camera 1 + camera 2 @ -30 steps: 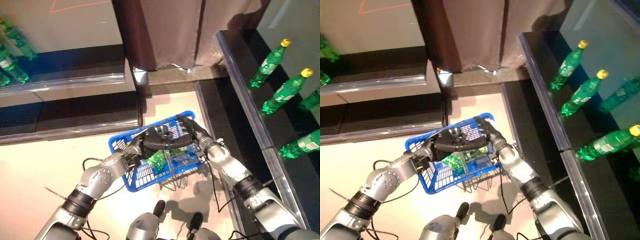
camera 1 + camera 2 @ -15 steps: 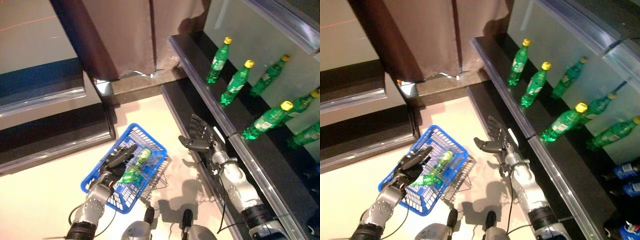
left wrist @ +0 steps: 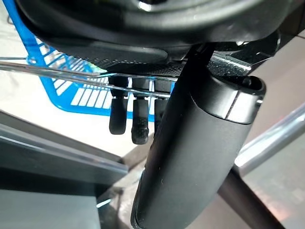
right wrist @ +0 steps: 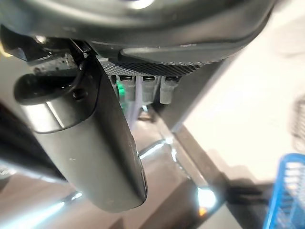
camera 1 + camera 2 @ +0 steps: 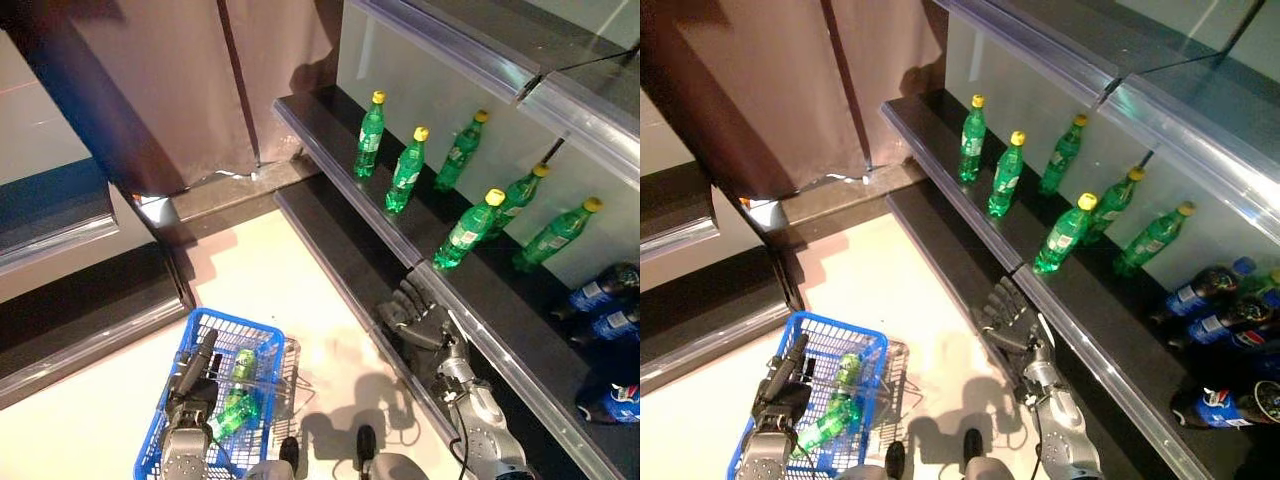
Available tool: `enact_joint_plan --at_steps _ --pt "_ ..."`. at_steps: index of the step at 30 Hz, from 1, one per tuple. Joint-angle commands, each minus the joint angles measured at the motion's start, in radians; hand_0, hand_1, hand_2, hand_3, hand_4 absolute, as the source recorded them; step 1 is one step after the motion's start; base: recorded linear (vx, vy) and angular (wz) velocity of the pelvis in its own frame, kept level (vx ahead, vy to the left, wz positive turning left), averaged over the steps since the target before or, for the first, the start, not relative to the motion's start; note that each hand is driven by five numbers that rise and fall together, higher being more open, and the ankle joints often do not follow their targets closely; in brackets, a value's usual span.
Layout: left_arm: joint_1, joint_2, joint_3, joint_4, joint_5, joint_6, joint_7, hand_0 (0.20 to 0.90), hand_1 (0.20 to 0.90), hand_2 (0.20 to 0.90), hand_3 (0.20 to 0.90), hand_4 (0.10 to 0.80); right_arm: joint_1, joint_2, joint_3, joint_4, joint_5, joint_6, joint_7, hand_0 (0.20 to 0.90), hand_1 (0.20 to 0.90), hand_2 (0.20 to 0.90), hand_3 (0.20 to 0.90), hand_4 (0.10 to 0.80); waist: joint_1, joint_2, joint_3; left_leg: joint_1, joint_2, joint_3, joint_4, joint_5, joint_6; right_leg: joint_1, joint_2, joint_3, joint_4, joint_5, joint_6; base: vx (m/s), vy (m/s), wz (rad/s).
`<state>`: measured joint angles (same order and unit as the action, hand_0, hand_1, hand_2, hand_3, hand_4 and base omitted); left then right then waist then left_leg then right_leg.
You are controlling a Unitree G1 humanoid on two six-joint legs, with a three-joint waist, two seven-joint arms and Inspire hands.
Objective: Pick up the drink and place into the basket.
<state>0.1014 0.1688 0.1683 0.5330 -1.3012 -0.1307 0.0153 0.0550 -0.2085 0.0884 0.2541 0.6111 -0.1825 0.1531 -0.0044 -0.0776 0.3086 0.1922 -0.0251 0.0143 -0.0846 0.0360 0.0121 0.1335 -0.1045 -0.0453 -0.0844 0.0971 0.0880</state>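
The blue basket (image 5: 238,323) hangs low at the left, and green bottles (image 5: 241,364) lie inside it. My left hand (image 5: 192,384) is shut on its thin wire handles (image 3: 56,69), as the left wrist view shows. My right hand (image 5: 414,320) is open and empty, with straight fingers. It is beside the front edge of the lower dark shelf (image 5: 330,150). A row of upright green bottles with yellow caps (image 5: 407,170) stands on that shelf, just above and beyond the right hand. The right wrist view shows a bit of green bottle (image 4: 125,90) past my fingers.
Blue drinks (image 5: 598,296) lie on the shelf at the far right. A glass-fronted upper shelf (image 5: 470,60) runs above the bottles. A brown curtain (image 5: 200,80) hangs at the back, and a low dark step (image 5: 90,320) is at the left. Pale floor lies between basket and shelf.
The camera has swung right toward the shelf. My right hand has left the blue basket and moved right to the shelf edge. A green bottle stays in the basket, which now hangs lower left.
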Motion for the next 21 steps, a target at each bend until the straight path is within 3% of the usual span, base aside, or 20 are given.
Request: enact_joint_plan --at_steps 1,11,19,21 --pt "-0.122 0.026 0.01 -0.101 -0.025 -0.11 -0.122 0.3 0.3 0.3 0.2 0.1 -0.015 -0.077 0.004 -0.087 -0.128 -0.159 -0.08 0.9 0.9 0.9 0.9 0.8 -0.004 0.071 -0.229 0.004 -0.04 0.0 0.009 -0.11 -0.005 0.016 0.036 0.002 -0.003 -0.07 0.035 -0.005 -0.014 -0.03" --pt "-0.095 0.022 0.006 -0.099 -0.034 -0.091 -0.119 0.3 0.3 0.3 0.2 0.1 0.006 -0.099 -0.028 -0.098 -0.211 -0.183 -0.224 0.9 0.9 0.9 0.9 0.8 -0.026 0.071 -0.229 0.001 -0.027 0.022 0.008 -0.109 -0.011 0.0 0.055 0.038 -0.003 -0.066 0.032 -0.009 -0.037 -0.1" --pt "-0.121 0.017 0.001 -0.088 -0.024 -0.156 -0.04 0.3 0.3 0.3 0.2 0.1 0.009 -0.115 -0.034 -0.114 -0.215 -0.178 -0.262 0.9 0.9 0.9 0.9 0.8 -0.072 0.059 -0.211 -0.026 -0.021 0.046 0.116 -0.154 -0.004 -0.011 0.059 0.102 0.028 -0.079 0.016 -0.023 -0.046 -0.21" --pt "-0.113 0.015 0.013 -0.11 -0.024 -0.183 -0.026 0.3 0.3 0.3 0.2 0.1 0.016 -0.128 -0.042 -0.127 -0.21 -0.175 -0.255 0.9 0.9 0.9 0.9 0.8 -0.064 0.038 -0.191 -0.08 -0.045 -0.012 0.243 -0.189 -0.005 -0.023 0.053 0.117 0.052 -0.074 0.004 -0.021 0.0 -0.26"
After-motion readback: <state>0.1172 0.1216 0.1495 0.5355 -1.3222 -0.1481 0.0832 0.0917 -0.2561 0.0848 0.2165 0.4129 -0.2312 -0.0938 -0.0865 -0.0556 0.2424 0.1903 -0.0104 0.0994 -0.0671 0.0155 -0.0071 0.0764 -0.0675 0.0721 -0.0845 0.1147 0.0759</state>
